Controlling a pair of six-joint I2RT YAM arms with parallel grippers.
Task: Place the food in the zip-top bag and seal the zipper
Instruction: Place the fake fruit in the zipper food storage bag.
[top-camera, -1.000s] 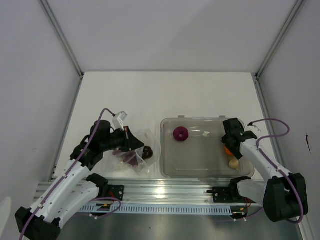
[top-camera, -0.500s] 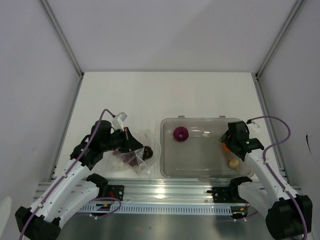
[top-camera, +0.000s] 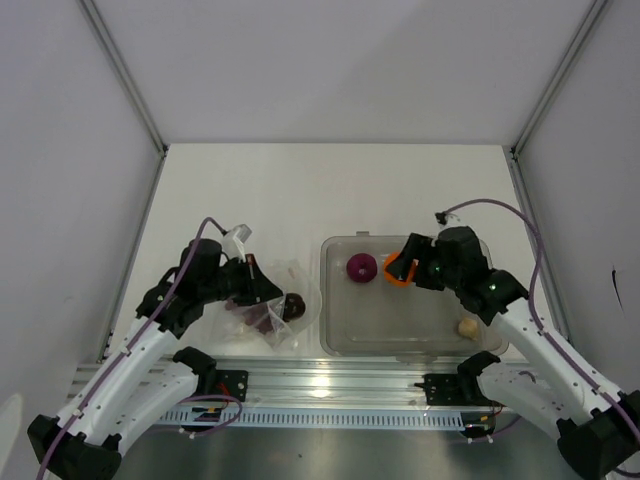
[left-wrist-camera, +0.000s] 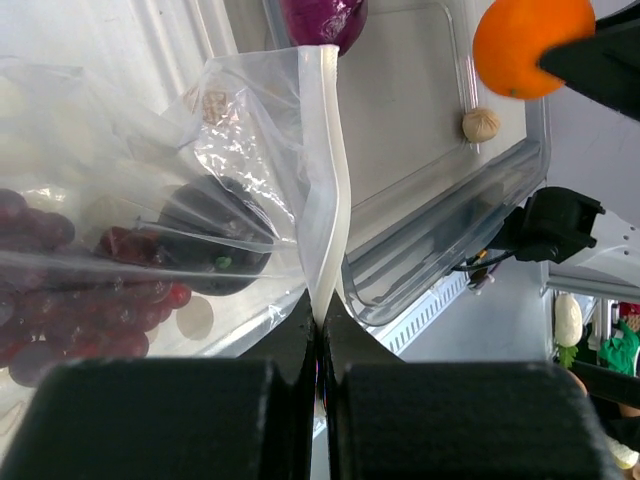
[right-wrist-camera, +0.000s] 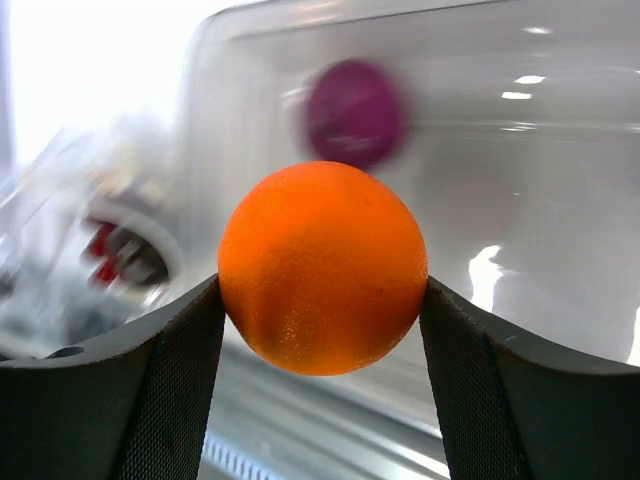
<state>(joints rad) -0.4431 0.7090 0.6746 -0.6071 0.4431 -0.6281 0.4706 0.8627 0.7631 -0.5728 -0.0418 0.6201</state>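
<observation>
— What do you look like from above?
— My left arm (top-camera: 130, 365) and right arm (top-camera: 545, 345) wear smooth white shells, with black joints and black bases.
— Any wiring?
— A thin purple cable (top-camera: 487, 204) loops along each arm.
— And the jaws?
— My fingers (right-wrist-camera: 160, 400) are matte black and blocky. The inner faces carry a fine woven-looking texture.

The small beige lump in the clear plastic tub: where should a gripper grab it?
Probably from straight above, fingers closing across the middle of the small beige lump. It sits low on the floor of the clear rigid tub, near a corner, so the walls block a sideways approach.
</observation>
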